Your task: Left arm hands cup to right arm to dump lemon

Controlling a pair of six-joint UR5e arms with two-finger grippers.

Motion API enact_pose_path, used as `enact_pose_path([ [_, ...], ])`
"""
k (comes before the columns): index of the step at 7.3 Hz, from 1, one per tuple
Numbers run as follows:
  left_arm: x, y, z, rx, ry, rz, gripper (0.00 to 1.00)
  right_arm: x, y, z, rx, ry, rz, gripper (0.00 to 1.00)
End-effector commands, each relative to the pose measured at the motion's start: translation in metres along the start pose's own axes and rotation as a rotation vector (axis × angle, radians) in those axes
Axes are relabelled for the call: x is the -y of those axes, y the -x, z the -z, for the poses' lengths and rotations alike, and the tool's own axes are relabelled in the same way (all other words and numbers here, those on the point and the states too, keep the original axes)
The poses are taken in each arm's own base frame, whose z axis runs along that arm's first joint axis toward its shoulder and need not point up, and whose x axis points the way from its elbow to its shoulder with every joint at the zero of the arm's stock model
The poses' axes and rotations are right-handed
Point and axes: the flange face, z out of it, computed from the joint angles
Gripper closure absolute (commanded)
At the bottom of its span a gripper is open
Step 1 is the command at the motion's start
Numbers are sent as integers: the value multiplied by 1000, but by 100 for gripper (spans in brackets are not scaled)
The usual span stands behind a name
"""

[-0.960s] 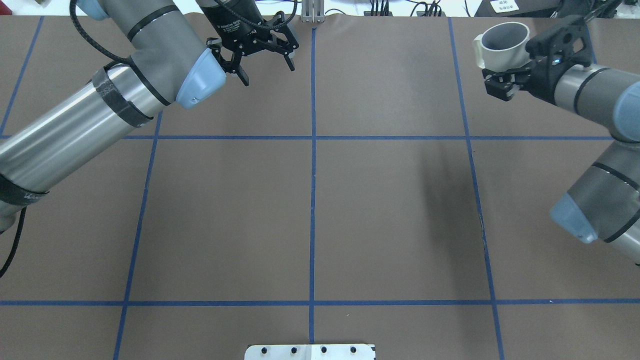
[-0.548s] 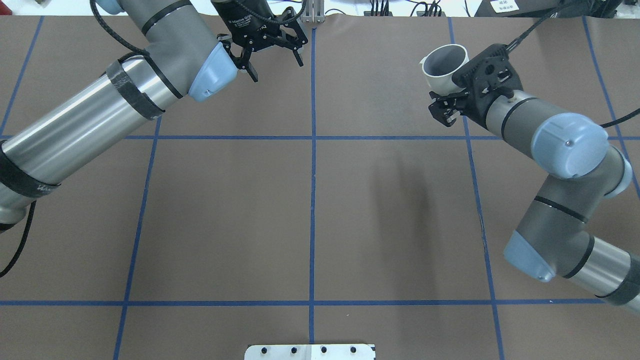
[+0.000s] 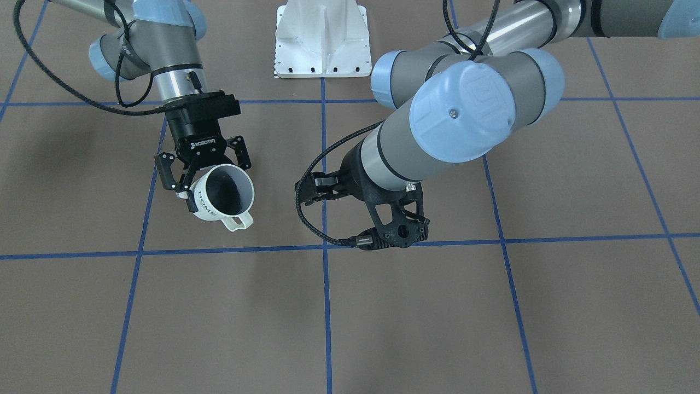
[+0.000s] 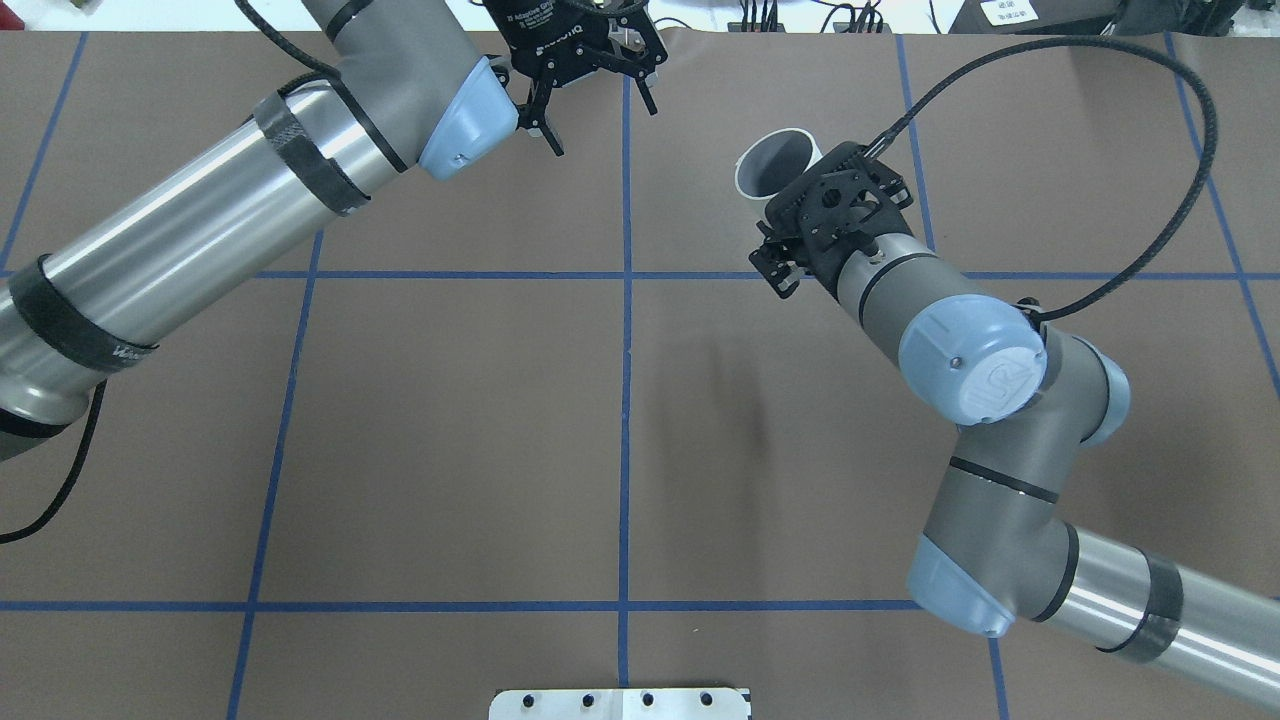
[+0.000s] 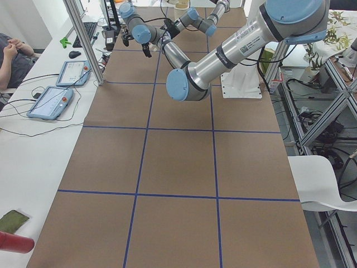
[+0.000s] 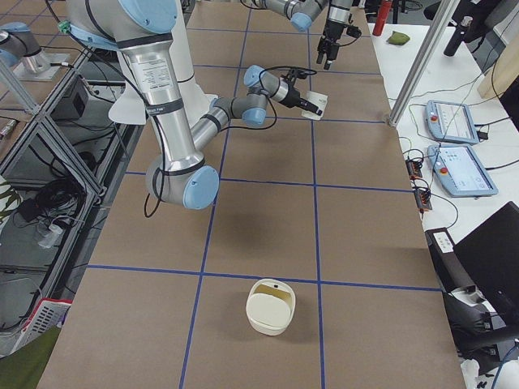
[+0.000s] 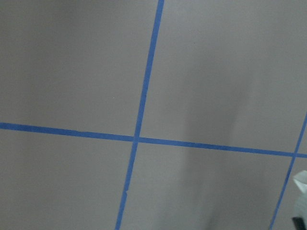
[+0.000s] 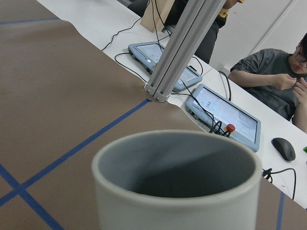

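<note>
My right gripper [image 3: 199, 183] is shut on the off-white "HOME" cup [image 3: 221, 191] and holds it above the table, roughly upright, with the handle on the side away from my base. The cup also shows in the overhead view [image 4: 775, 160], right of the centre line, and it shows large at the bottom centre of the right wrist view [image 8: 177, 182]. Its dark inside shows no lemon; the lemon is in no view. My left gripper [image 4: 602, 128] is open and empty, high near the table's far edge at the centre line, well apart from the cup. It also shows in the front view [image 3: 304, 191].
A cream lidded container [image 6: 272, 306] sits on the table towards its right end. The white base plate [image 4: 620, 703] is at the near edge. An aluminium post [image 8: 177, 48], tablets and seated people are beyond the far edge.
My right arm has carried the cup from the far right corner leftwards towards the centre. My left gripper has moved right and towards the far edge, still open.
</note>
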Motion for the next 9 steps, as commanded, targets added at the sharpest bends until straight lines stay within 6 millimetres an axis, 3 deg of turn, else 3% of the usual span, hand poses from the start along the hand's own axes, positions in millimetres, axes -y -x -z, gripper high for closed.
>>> enact_pose_path([
  [1,13,5,-12,-35,11,-12,0,11,33,4,-26,-12,19,100],
  [3,13,15,-17,-86,52,-66,0,17,38,5,-40,-12,19,100],
  [4,14,29,-24,-116,48,-79,0,23,44,8,-38,-21,15,100],
  [7,2,41,-19,-212,24,-40,0,30,55,11,-55,-18,28,100],
  [9,-7,64,-23,-283,-51,26,0,31,55,11,-55,-20,27,100],
])
